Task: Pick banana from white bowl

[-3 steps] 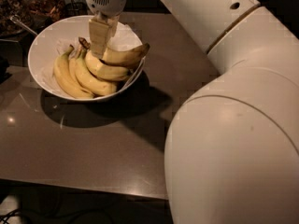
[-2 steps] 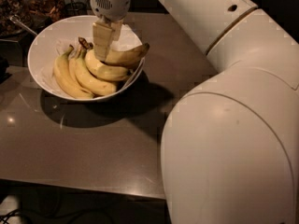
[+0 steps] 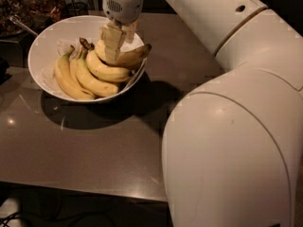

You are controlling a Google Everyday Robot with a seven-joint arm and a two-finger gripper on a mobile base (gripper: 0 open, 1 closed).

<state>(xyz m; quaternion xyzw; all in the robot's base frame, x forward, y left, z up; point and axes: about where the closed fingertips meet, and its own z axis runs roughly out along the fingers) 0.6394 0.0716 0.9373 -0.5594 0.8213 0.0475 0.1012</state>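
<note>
Camera view: the gripper point(image 3: 113, 46) hangs over the white bowl point(image 3: 40, 51), right at the banana point(image 3: 130, 58); whether it clasps the fruit cannot be told. The banana lies in the bowl's right part beside a bunch of bananas point(image 3: 83, 77), its dark tip toward the right rim. The bowl stands on a grey table point(image 3: 94, 145).

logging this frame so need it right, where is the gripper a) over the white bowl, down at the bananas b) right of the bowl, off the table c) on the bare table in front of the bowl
a: the gripper is over the white bowl, down at the banana beside the bunch.
</note>
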